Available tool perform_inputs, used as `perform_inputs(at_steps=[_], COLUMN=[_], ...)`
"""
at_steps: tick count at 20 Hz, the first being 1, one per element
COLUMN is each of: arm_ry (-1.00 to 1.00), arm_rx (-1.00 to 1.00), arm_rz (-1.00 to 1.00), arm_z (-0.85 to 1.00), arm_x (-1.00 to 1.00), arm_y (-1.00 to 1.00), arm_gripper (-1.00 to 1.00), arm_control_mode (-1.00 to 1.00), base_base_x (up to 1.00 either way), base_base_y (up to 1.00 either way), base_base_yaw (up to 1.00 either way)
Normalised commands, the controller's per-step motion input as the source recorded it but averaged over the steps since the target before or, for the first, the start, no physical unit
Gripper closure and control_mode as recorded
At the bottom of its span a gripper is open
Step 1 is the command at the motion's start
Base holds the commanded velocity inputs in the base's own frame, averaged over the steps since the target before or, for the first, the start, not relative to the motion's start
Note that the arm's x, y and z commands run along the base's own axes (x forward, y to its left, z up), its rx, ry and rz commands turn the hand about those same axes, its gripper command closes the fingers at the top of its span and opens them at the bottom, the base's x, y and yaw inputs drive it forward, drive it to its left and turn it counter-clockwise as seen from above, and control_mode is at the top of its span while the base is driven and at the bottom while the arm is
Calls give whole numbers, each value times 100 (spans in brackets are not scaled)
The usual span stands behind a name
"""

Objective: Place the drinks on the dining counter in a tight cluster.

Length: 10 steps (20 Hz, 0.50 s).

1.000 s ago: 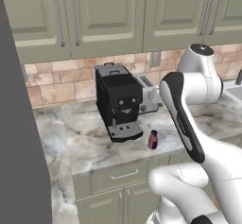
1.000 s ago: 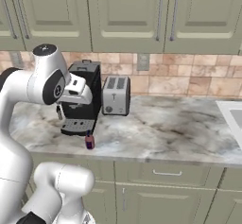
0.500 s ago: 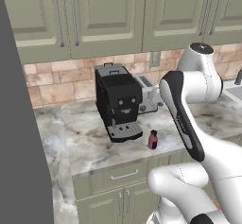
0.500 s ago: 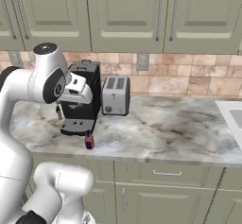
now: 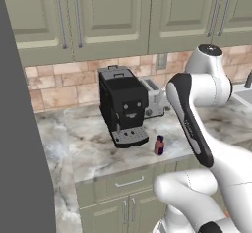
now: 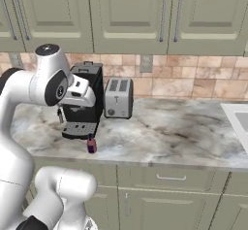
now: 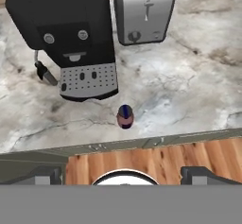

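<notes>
A: And there was the small red bottle [image 7: 125,116], upright near the front edge of the marble bench [image 5: 93,151], just in front of the black coffee machine [image 5: 122,104] and a little toward its toaster side.

B: That wasn't the dining counter, mind. That was the narrower bench under the upper cabinets [image 6: 126,13], so the bottle sat where it had yet to be fetched from.

A: Right, and the hand looked down on it from above and outside the bench edge. The pincer [image 7: 122,174] hung over the wooden floor [image 7: 146,157], well short of the bottle.

B: Its state?

A: Two dark finger tips [image 7: 198,174] stood wide apart with nothing between them: released, empty. Sensible, I'd say, for a narrow bottle it meant to straddle.

B: The silver toaster [image 6: 118,98] stood beside the coffee machine, well back by the brick wall. No obstacle there.

A: The drip tray was the closer neighbour, so a reach from the front looked the cleaner line. Early days in the task, by my reckoning.
</notes>
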Motion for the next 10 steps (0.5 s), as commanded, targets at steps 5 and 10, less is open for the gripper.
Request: perform_inputs(at_steps=[5,10], arm_ry=[8,11], arm_rx=[0,0], arm_rz=[0,4], arm_z=[-7,-49], arm_x=[18,30], arm_y=[-6,-6], arm_gripper=[-100,-100], arm_control_mode=[-100,-100], base_base_x=[0,0], base_base_y=[0,0], base_base_yaw=[0,0])
